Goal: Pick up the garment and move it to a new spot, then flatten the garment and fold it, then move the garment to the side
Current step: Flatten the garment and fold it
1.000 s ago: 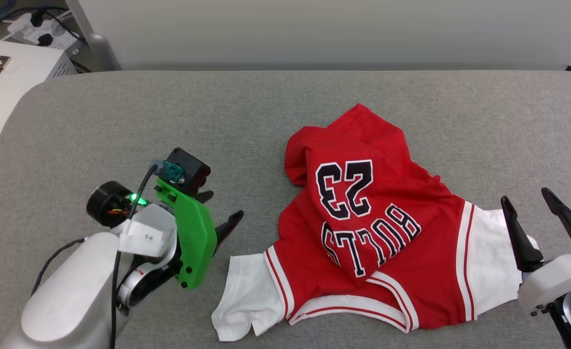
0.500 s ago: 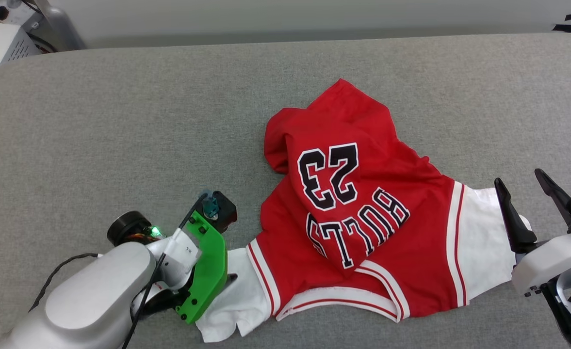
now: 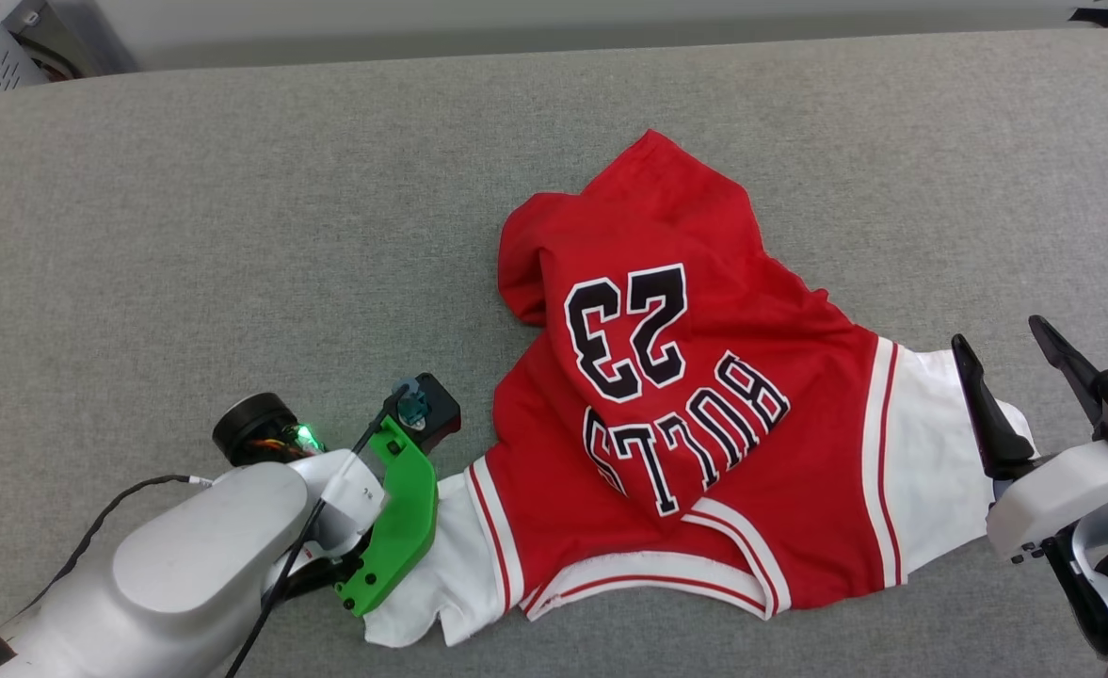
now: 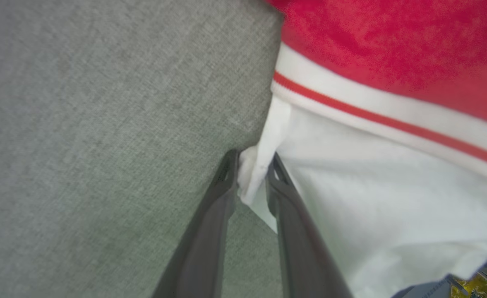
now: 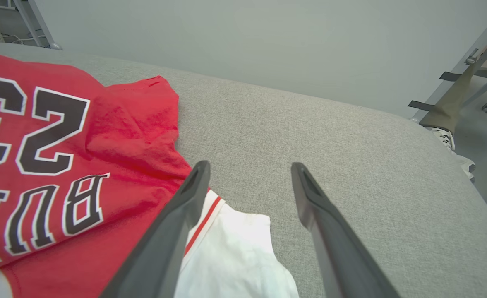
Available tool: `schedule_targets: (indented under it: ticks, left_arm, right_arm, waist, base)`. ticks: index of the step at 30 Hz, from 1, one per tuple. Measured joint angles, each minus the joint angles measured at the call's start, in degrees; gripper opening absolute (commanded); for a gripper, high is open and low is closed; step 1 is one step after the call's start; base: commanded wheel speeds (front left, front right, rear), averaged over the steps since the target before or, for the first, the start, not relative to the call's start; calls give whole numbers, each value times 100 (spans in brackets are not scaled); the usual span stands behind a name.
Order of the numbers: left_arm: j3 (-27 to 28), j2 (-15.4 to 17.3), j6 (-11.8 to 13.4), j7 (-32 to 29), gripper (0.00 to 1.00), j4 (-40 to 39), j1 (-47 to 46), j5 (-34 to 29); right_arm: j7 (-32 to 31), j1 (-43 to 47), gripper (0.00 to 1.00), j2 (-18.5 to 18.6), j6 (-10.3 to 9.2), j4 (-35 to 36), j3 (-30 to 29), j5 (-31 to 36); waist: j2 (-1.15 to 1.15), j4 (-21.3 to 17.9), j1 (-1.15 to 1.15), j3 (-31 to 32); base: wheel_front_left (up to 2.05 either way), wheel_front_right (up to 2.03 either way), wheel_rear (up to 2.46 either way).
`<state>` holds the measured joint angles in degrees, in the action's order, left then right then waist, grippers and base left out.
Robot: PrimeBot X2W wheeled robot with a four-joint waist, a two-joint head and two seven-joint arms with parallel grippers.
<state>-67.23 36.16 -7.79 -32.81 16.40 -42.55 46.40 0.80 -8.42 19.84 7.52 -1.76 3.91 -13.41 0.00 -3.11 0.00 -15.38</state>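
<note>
Presently we find L gripper (image 4: 251,167) clamped on garment (image 3: 761,311) at white sleeve edge; R gripper (image 3: 997,331) jaws released, wide apart, by opp. sleeve.

1. Head: the grey surface (image 3: 233,235) is viewed steeply from above.
2. Left wrist: the garment (image 4: 392,198) is seen very close, at 2 o'clock.
3. Right wrist: the same garment is seen low, at 9 o'clock.

Grey fabric surface (image 3: 233,235), crumpled garment (image 3: 798,527) on it
</note>
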Motion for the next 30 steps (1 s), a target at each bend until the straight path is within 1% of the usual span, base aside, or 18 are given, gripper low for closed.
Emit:
schedule_targets:
  ticks: [5,7,12,15,18,22,24,25,28,29,30]
  left_arm:
    - [-276,47,-1,379,0,18,-208,-15]
    - [-321,126,0,403,0,-11,-328,-18]
    - [-343,453,4,401,0,27,-790,-120]
    - [-359,499,4,402,0,188,-1021,-167]
    - [-410,476,4,471,0,424,-1246,-348]
    - [-482,305,4,615,0,898,-1378,-555]
    - [-510,187,4,676,0,1170,-1374,-553]
    - [-526,46,4,703,0,1503,-1334,-470]
    - [-504,-2,4,764,0,1695,-1283,-382]
    - [-494,-12,4,822,18,1741,-1267,-339]
    - [-492,-25,4,900,56,1804,-1253,-310]
  right_arm:
    - [4,1,100,7,0,-7,-40,0]
    - [5,3,100,4,0,-7,-38,0]
    - [7,5,100,-2,0,-5,-13,0]
    - [25,3,100,-2,0,-4,4,-18]
    - [55,-4,100,-7,0,2,-3,-35]
    - [105,-73,100,-12,0,-12,-1,-40]
    - [133,-134,100,-21,0,-29,3,-40]
    - [152,-179,100,-49,0,-67,26,-40]
    - [200,-189,100,-52,0,-132,22,-40]
    - [200,-191,100,-51,0,-148,11,-40]
    - [201,-191,100,-52,0,-166,-4,-40]
  waist:
    - [0,54,0,119]
    - [0,75,0,161]
    - [0,81,0,192]
    - [0,38,0,144]
    - [0,-18,0,70]
    - [0,-112,0,-49]
    - [0,-166,0,-105]
    - [0,-259,0,-171]
    - [0,-333,0,-215]
    - [0,-339,0,-215]
    - [0,-338,0,-207]
  base:
    - [0,0,0]
    - [0,0,0]
    - [0,0,0]
    - [0,0,0]
    - [0,0,0]
    - [0,0,0]
    - [0,0,0]
    - [0,0,0]
    - [0,0,0]
    - [0,0,0]
    - [0,0,0]
